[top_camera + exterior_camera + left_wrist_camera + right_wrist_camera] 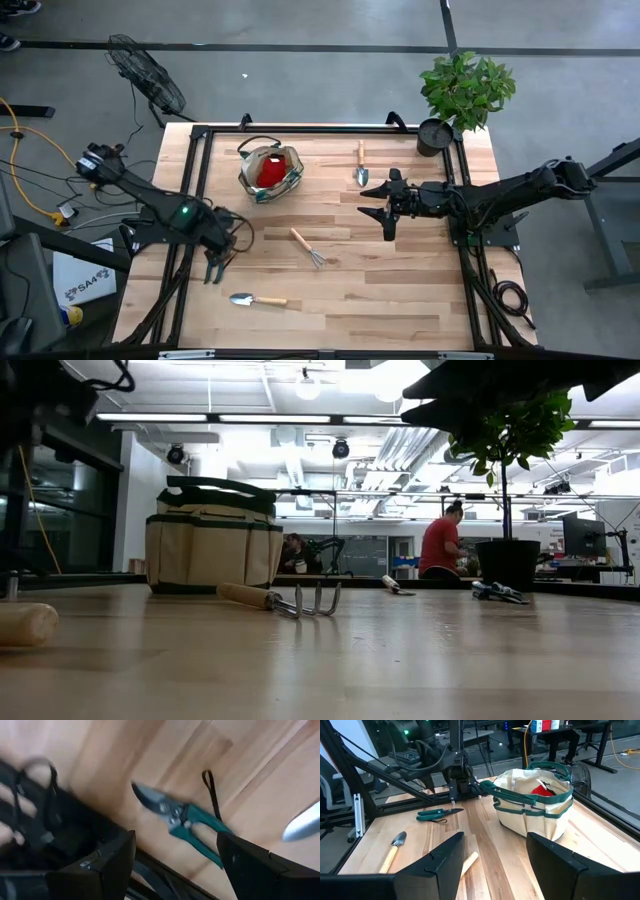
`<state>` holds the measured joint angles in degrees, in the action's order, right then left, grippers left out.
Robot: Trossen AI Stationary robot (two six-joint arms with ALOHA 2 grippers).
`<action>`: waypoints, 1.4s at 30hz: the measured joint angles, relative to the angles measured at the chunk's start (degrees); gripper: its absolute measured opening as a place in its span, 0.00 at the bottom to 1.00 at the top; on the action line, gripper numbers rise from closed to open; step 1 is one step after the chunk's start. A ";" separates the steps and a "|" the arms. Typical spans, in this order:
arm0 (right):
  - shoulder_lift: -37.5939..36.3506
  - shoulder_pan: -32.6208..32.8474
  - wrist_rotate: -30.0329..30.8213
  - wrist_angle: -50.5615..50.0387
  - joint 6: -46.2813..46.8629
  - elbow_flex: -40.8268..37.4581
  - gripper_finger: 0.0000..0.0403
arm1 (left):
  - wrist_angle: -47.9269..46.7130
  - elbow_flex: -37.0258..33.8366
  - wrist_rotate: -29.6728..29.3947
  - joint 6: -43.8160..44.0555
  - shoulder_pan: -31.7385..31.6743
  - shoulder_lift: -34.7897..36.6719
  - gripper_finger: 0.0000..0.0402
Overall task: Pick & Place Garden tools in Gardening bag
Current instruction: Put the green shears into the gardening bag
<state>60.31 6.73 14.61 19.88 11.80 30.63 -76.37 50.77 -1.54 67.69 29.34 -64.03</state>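
Spread jaws show on both grippers from above: the left gripper (214, 268) hangs low at the table's left edge, the right gripper (385, 212) reaches inward mid-table. Between them lies the hand rake (308, 247); the gardening bag (269, 171) holds something red, probably the spray bottle.

Low view: the rake (285, 600) lies before the bag (212, 547).

Left wrist: green-handled pruning shears (180, 817) lie between the 2 open fingers (117, 862).

Right wrist: the bag (536, 802) stands ahead of the parted fingers (447, 857).

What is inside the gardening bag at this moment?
Inside the gardening bag, a red object with a dark part on top shows. Anything lower is hidden by the bag's walls, so other tools cannot be confirmed.
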 joint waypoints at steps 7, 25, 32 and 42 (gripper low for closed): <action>0.00 -0.01 -0.03 0.00 0.01 -0.01 0.51 | 0.24 0.00 2.72 21.77 4.69 -0.26 0.67; 0.00 0.01 -1.66 -0.09 -0.01 0.00 0.51 | 13.43 0.00 3.91 34.89 11.17 -10.39 0.67; 0.00 0.01 -2.46 -0.09 0.25 0.00 0.51 | 15.91 0.00 6.95 40.45 11.19 -14.76 0.67; 0.00 0.00 -4.32 -0.32 0.17 -0.01 0.51 | 20.31 0.00 7.93 40.59 11.19 -18.91 0.67</action>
<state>60.31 6.73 10.30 19.56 11.97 30.63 -56.06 50.76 6.40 108.28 40.53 -82.94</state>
